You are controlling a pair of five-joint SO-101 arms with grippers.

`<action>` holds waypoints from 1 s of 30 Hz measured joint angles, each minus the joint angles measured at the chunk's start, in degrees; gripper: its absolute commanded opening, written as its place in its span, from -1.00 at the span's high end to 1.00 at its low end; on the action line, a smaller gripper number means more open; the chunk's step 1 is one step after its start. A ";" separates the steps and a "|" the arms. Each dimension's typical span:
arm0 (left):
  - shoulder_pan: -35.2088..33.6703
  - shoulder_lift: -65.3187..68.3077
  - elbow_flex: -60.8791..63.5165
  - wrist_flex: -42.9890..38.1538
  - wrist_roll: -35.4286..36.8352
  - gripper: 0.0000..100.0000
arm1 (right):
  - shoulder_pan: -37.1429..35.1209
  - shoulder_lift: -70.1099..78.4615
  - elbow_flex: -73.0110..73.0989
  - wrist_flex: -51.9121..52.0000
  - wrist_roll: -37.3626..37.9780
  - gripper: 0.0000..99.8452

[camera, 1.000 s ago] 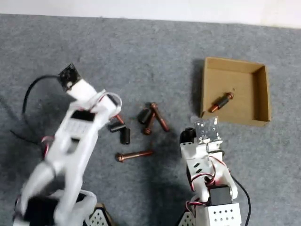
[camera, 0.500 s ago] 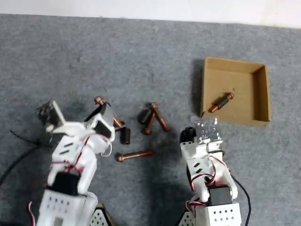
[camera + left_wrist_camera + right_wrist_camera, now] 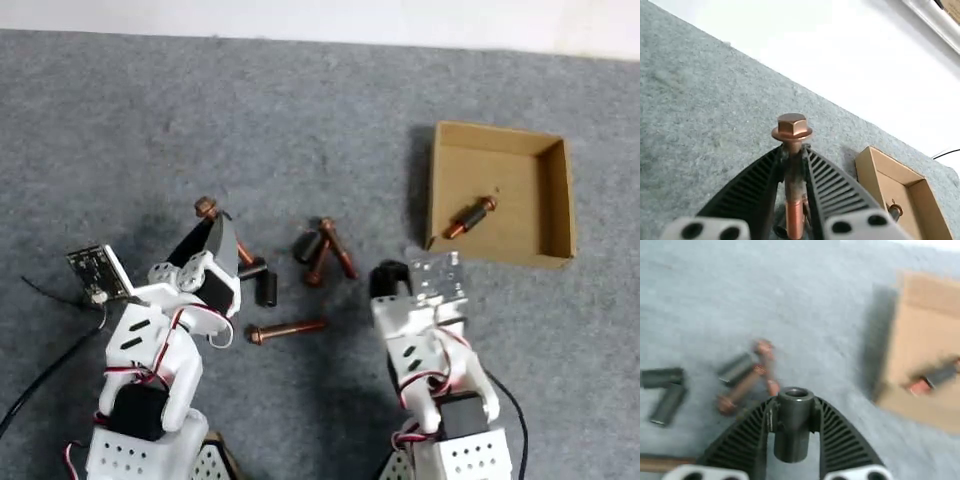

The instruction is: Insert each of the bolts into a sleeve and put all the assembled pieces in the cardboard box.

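Risk: L tool (image 3: 792, 150) is pinching its bolt (image 3: 792, 131) just under the head, shank sticking out crosswise past the jaws. W/ so much free shank, mating could be jamming, or a skewed push could be popping the sleeve (image 3: 791, 437) out of R tool (image 3: 793, 407).
L tool: nearly closed, clenching the bolt; hex head is sticking out beside the tips.
R tool: parted only sleeve-wide, grasping the black sleeve, open bore pointing outward.
Worktop (image 3: 300, 120): loose bolts (image 3: 288, 329) and loose sleeves (image 3: 267, 288) are lying btwn the arms.
Cardboard box (image 3: 497, 132): sitting beyond R arm; one assembled piece (image 3: 471, 216) is lying inside.
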 measured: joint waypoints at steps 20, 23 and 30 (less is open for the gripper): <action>10.37 -0.09 -0.26 -5.89 9.93 0.99 | -19.52 0.00 0.00 -3.96 12.48 0.99; 10.81 -0.09 -0.26 -5.89 8.44 0.99 | -19.52 0.00 0.00 -6.77 14.33 0.99; 11.43 -0.09 -0.26 -5.89 5.01 0.99 | -19.52 0.00 0.00 -10.81 14.59 0.99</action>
